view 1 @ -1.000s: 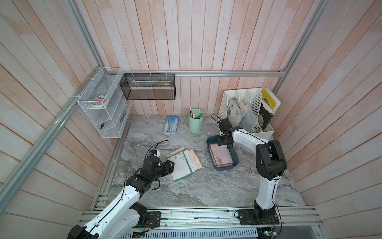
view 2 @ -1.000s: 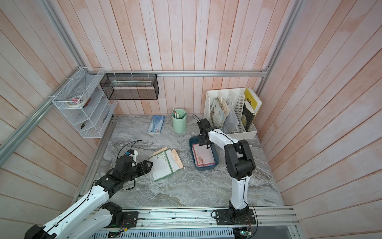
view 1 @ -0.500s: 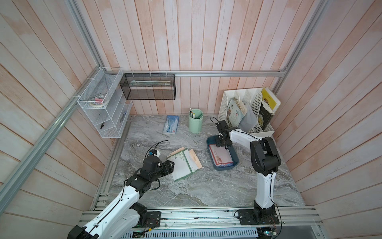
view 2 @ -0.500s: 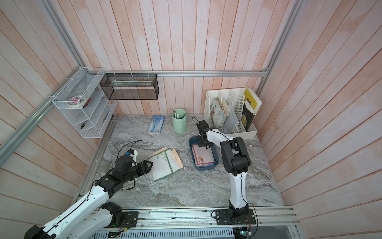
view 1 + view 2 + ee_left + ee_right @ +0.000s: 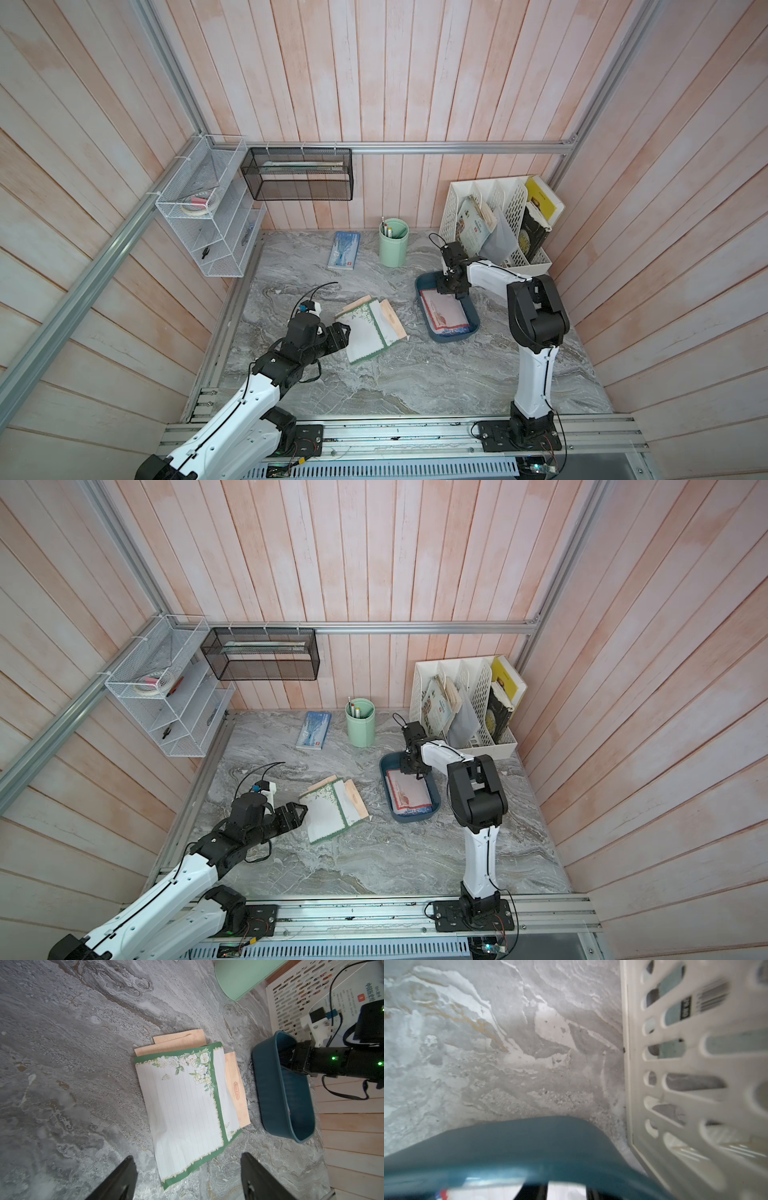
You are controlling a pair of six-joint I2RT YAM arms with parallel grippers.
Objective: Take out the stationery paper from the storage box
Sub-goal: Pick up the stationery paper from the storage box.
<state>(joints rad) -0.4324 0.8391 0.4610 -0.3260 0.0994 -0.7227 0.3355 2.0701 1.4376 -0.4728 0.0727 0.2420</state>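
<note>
The storage box (image 5: 454, 336) is a teal tub on the marble, right of centre. In it lies stationery paper (image 5: 446, 313), white with a red and blue border. My right gripper (image 5: 451, 291) reaches down inside the box's far end, at the sheet's far edge. In the right wrist view its dark fingers (image 5: 533, 1192) stand a narrow gap apart with white paper showing between them, behind the box wall (image 5: 529, 1142). More stationery paper (image 5: 370, 328), green-bordered sheets over tan ones, lies on the table left of the box. My left gripper (image 5: 187, 1156) hovers open at that stack's near edge, holding nothing.
A mint-green pen cup (image 5: 393, 243) and a blue-and-white packet (image 5: 343, 250) stand at the back. The white perforated file organiser (image 5: 498, 220) sits just behind the box, close to my right wrist. A wire shelf (image 5: 208, 216) and a black mesh basket (image 5: 297, 174) hang on the walls.
The right arm's elbow shifted a little while its gripper stayed at the box's far end. The left arm and the sheets on the table have not moved.
</note>
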